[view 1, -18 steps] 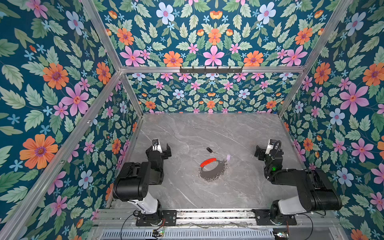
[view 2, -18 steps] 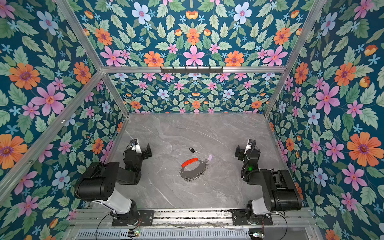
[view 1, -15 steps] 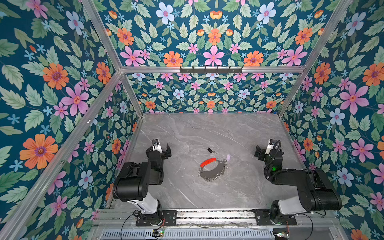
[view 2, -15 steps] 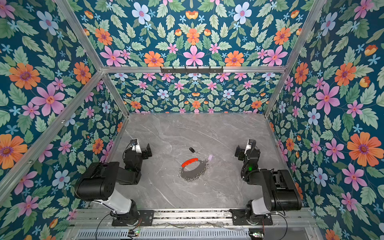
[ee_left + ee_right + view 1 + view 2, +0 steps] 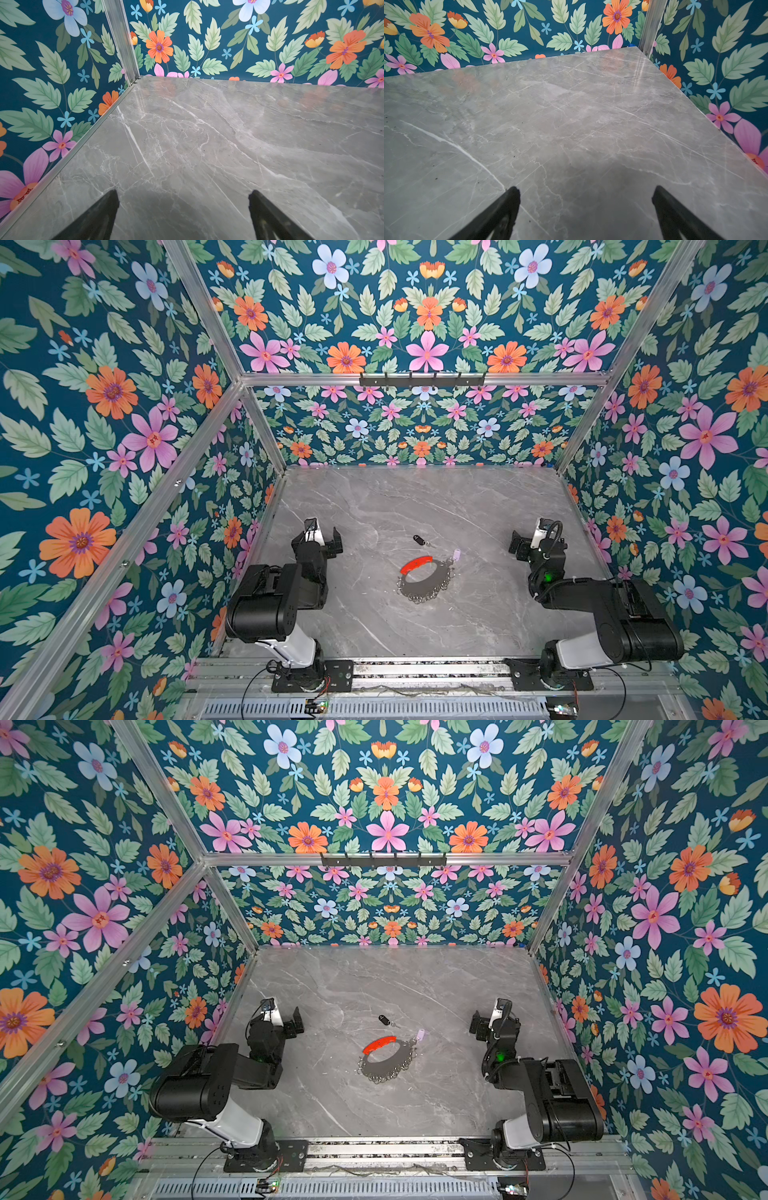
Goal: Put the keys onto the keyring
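While left gripper (image 5: pixel 184 195) and right gripper (image 5: pixel 585 191) spread-jawed, empty: keyring (image 5: pixel 415 564) flat on table (image 5: pixel 478 614); black key (image 5: pixel 420 540) near; lilac key (image 5: pixel 456 554) just beside

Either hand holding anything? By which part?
Nothing held: the left hand and right hand are both open and empty; the black key tag, lilac key tag and keyring lie on the table between them.

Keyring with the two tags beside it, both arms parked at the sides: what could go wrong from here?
The black tag and lilac tag are tiny and lie flat on the smooth marble table; the left gripper or right gripper, both open, may push them instead of pinching.
The lilac tag lies right beside the keyring's loose silver rings; grasping it could snag or drag the hoop.
Neither wrist view shows any of them, so the approach starts blind up close.
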Tool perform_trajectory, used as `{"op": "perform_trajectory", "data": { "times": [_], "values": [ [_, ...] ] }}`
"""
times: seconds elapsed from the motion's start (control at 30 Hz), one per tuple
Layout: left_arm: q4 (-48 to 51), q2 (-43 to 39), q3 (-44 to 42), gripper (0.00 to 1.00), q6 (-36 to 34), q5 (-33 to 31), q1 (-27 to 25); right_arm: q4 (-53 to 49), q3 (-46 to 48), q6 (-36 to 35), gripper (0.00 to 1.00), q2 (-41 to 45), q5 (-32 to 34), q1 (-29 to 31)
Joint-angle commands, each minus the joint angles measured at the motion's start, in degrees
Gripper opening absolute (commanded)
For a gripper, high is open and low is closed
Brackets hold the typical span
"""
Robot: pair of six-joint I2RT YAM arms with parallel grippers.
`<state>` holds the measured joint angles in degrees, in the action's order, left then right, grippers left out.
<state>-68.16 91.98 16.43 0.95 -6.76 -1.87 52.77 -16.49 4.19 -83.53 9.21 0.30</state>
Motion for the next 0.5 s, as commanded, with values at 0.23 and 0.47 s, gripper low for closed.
{"op": "perform_trajectory", "data": {
  "times": [0.23, 0.47],
  "values": [
    [-1.89, -0.04, 0.1, 1.0, -0.69, -0.35, 0.02, 2.33, -0.09, -0.52, 0.99, -0.08, 0.02, 0.04],
    [-1.81, 0.03, 0.18, 1.0, -0.64, -0.34, 0.02, 2.65, 0.09, -0.68, 0.99, 0.01, 0.06, 0.02]
  ]
}}
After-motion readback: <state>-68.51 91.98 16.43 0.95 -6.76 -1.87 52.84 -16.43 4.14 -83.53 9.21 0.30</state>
